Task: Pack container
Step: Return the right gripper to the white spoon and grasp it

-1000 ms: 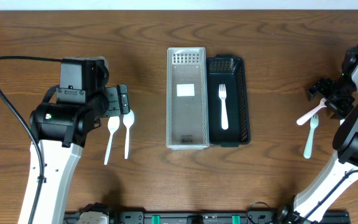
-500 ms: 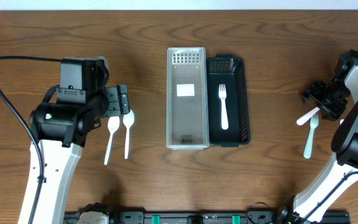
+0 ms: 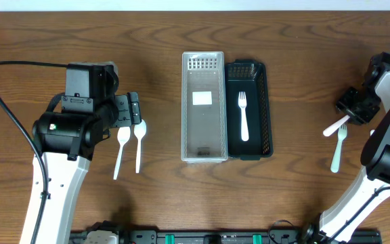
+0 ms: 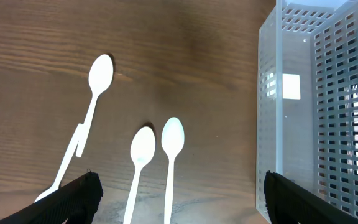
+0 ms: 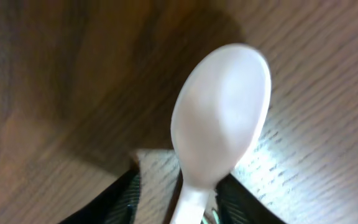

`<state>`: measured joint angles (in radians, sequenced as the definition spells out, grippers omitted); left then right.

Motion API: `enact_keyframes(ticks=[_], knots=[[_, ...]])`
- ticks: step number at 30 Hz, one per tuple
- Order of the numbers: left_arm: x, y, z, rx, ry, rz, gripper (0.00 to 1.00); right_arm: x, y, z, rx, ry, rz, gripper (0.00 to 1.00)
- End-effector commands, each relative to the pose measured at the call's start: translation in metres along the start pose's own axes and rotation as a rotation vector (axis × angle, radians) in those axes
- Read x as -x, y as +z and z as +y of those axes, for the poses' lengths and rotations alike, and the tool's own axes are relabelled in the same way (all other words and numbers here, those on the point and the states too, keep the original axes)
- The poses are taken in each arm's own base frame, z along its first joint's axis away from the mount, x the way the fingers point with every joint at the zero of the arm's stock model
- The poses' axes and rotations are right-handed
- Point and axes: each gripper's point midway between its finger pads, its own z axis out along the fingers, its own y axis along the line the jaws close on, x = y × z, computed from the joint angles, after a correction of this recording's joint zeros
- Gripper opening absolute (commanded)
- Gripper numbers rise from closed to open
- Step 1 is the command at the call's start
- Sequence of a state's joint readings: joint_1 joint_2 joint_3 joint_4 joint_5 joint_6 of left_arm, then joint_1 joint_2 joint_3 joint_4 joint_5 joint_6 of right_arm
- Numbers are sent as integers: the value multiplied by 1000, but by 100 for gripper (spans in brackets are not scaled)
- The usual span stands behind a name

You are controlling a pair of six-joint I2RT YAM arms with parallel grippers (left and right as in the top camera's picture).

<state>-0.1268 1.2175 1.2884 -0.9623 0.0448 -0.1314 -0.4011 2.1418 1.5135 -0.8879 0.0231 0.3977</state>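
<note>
Right gripper [image 3: 355, 106], near the desk's right edge, is still open around the handle of a pale pink spoon [image 5: 222, 130]. Its dark fingers [image 5: 114, 202] flank the handle, and the spoon's bowl points toward the middle of the desk. A white fork [image 3: 339, 146] lies on the wood just beside the spoon, on the robot's side. Left gripper [image 3: 135, 110], toward the left edge, has its jaws spread wide and holds nothing. Three white spoons [image 4: 143, 146] lie on the desk beneath it. At mid-desk, a clear basket [image 3: 184, 115] sits against a black basket [image 3: 268, 115], which holds a second fork [image 3: 243, 116].
</note>
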Motion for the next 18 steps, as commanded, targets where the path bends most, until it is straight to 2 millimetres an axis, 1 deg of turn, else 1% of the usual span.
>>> enact_keyframes(ticks=[1,5,9,10,11,12,15,17,18], knots=[[2,0,3,13,-9,-3,86,-14,21,-1,-15,-12,50,36],[2,0,3,13,-9,-3,86,-14,21,-1,-14,-12,48,25],[2,0,3,13,-9,-3,86,-14,21,-1,-15,-12,49,20],[2,0,3,13,-9,-3,86,-14,21,-1,-15,-12,50,15],[2,0,3,13,-9,-3,86,-15,21,-1,-16,-12,52,7],[2,0,3,13,-8,-3,86,-15,21,-2,-17,-11,55,1],[2,0,3,13,-8,-3,86,-17,18,-1,-19,-6,59,1],[2,0,3,14,-8,-3,86,-18,7,2,-13,10,55,1],[2,0,3,14,-8,-3,87,-17,-1,7,2,3,43,1]])
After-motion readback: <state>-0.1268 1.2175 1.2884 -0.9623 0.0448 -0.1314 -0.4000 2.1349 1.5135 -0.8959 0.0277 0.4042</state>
